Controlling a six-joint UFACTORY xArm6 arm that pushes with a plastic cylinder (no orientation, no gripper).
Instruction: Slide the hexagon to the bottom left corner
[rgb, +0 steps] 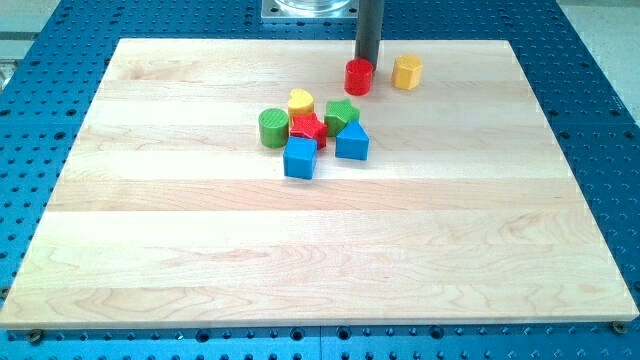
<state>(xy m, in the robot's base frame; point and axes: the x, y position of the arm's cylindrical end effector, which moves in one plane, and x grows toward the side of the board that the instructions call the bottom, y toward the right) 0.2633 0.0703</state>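
Observation:
The yellow-orange hexagon block (407, 72) sits near the board's top edge, right of centre. My tip (367, 61) is just left of it, right behind the red cylinder (359, 77), and seems to touch that cylinder's top edge. The rod rises from there out of the view's top. A small gap separates the red cylinder from the hexagon.
A cluster lies left and below: green cylinder (273, 128), yellow heart-like block (301, 103), red star (308, 128), green star-like block (342, 115), blue cube (300, 158), blue triangular block (352, 142). The wooden board (300, 260) rests on a blue perforated table.

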